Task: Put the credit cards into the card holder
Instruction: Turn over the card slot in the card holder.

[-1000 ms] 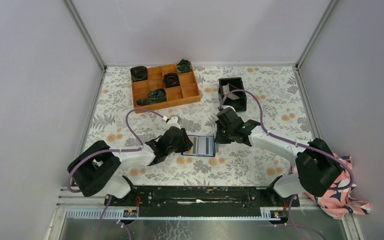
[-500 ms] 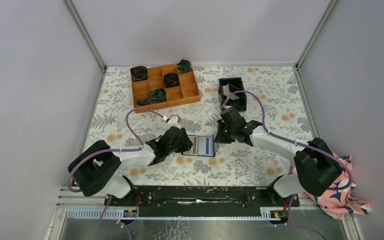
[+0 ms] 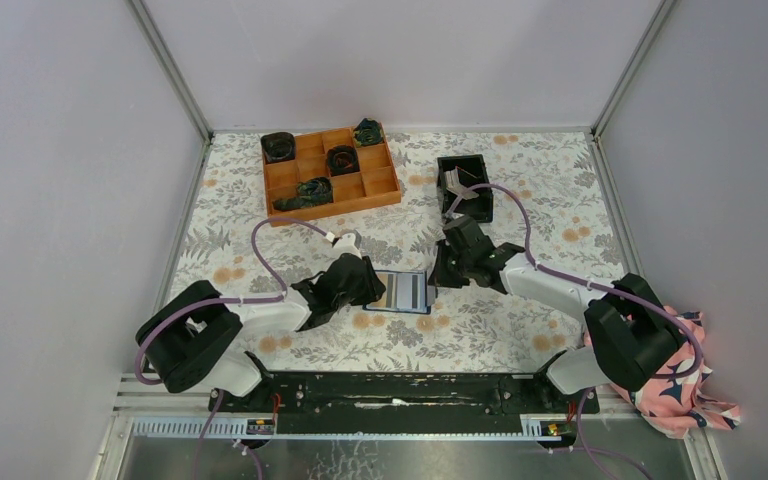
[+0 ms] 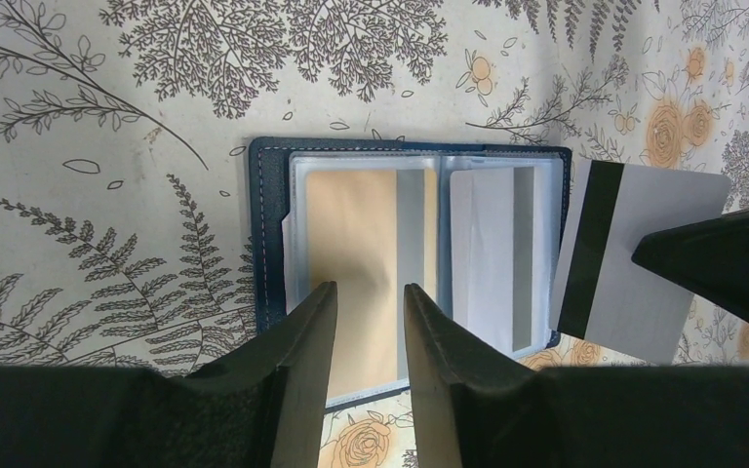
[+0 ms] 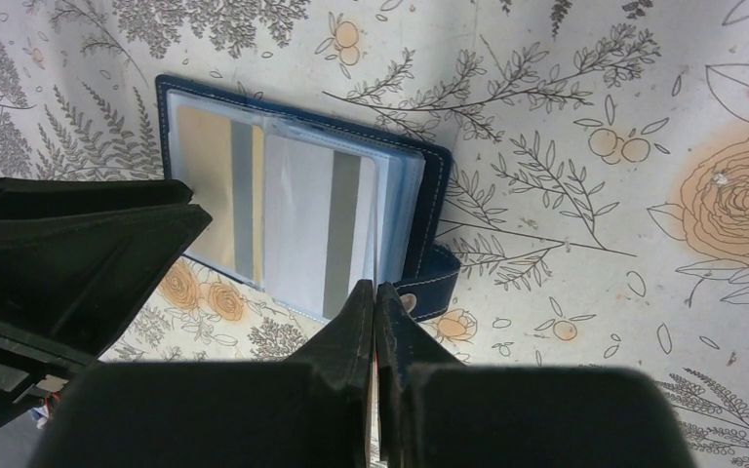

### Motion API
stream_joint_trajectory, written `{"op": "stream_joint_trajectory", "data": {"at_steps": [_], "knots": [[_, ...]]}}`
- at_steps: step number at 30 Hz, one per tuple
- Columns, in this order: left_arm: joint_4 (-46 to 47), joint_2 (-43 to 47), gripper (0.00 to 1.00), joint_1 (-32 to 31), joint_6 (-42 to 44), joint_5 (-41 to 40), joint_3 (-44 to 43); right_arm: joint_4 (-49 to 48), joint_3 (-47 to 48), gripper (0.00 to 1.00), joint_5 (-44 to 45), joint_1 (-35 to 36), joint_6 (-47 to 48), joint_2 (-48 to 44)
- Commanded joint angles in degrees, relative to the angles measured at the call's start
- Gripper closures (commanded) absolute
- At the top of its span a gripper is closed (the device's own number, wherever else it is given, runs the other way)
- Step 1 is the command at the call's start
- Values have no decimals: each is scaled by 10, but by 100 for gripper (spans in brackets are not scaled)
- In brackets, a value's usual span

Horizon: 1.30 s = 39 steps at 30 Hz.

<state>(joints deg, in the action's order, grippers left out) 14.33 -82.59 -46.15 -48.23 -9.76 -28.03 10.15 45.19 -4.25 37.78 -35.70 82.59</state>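
Observation:
The card holder [image 4: 390, 244] lies open on the flowered table, navy-edged, with a yellow card and a pale card in its clear sleeves. In the top view the card holder [image 3: 405, 292] sits between the two arms. My left gripper [image 4: 369, 289] is nearly shut, its fingertips [image 4: 317, 317] low over the yellow sleeve at the holder's left side, nothing between them. My right gripper [image 5: 375, 289] is shut on a white credit card [image 4: 644, 263] with a black stripe, held at the holder's right edge beside the snap tab [image 5: 431, 283]. From above, the right gripper [image 3: 438, 274] is at that edge.
An orange compartment tray [image 3: 335, 206] with dark items stands at the back left. A black square bin [image 3: 443, 170] holding more cards is at the back right. A patterned cloth [image 3: 685, 405] lies by the right arm's base. Grey walls enclose the table.
The right arm has shifted slightly, keeping the card at the holder's right edge. The left arm and the holder have not moved.

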Motion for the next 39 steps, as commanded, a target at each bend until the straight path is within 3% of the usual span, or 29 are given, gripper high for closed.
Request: {"op": "stream_joint_trajectory", "data": {"at_steps": [1, 27, 39], "knots": [[0, -1, 62, -6, -4, -15, 15, -33, -19, 100, -13, -10, -18, -2], [1, -6, 62, -17, -19, -21, 37, -190, -100, 100, -105, -35, -103, -66], [3, -14, 62, -21, -26, -20, 39, -228, -74, 100, -140, -27, -115, -9]]}}
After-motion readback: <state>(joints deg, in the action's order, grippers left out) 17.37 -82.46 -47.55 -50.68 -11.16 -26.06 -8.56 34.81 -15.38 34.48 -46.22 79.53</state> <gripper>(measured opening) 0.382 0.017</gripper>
